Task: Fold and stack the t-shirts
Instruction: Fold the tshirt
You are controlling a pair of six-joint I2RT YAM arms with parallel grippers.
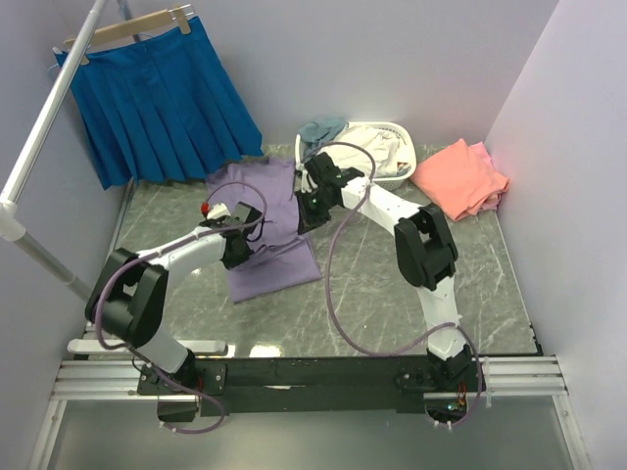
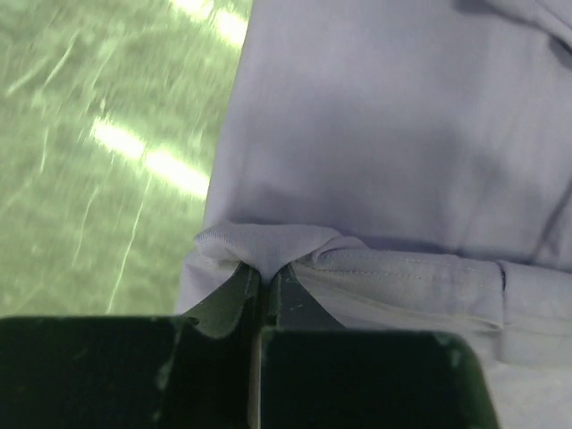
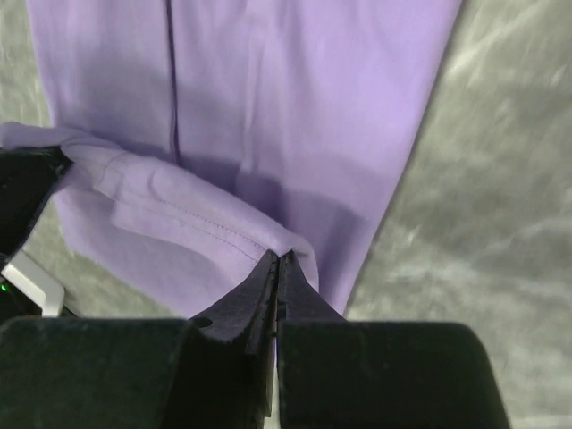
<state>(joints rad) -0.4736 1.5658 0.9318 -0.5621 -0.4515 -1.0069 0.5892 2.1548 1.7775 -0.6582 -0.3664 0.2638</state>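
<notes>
Hands work nearest: the left hand and right hand are each clamped on a hem of the lavender t-shirt, raising that edge above the layer lying on the surface, probably to carry a fold across. Farther back, coral t-shirts lie beside the basket.

A lab test booth: plain white walls box in a table with two robot arms bolted on.
</notes>
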